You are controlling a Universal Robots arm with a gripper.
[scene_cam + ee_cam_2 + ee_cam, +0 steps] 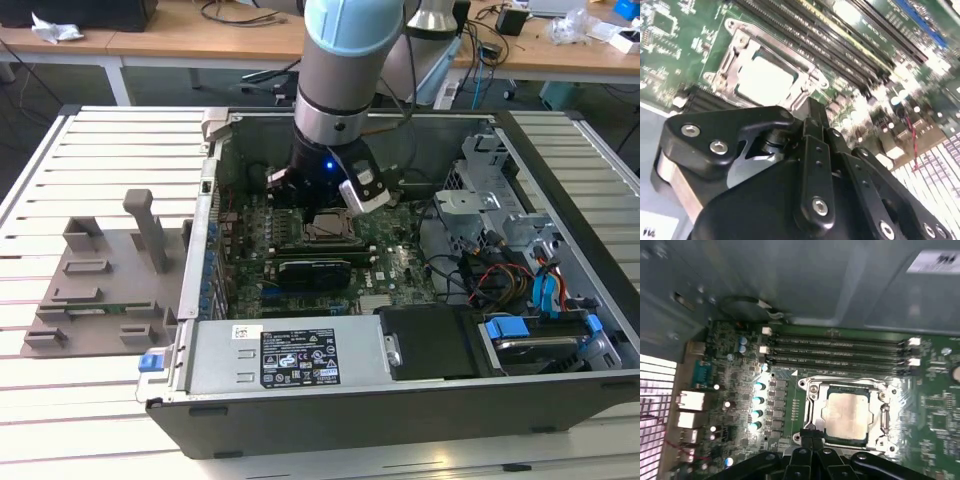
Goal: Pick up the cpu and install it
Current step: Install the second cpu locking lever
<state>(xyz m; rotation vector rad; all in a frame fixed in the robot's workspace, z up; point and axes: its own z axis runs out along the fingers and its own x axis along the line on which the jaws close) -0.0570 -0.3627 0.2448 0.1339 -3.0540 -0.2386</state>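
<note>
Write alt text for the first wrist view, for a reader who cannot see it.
A pale silver-grey cpu sits inside the metal-edged socket frame on a green motherboard, with the black tool close by it. Long memory slots run beside the socket, with a grey case wall beyond them.

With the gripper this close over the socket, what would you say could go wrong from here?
1. The cpu lies in the socket frame with the gripper just beside it; a nudge might unseat it.
2. The memory slots run right alongside the frame, so any sideways drift could strike them.
3. The case wall and cables crowd the arm, risking a snag.
</note>
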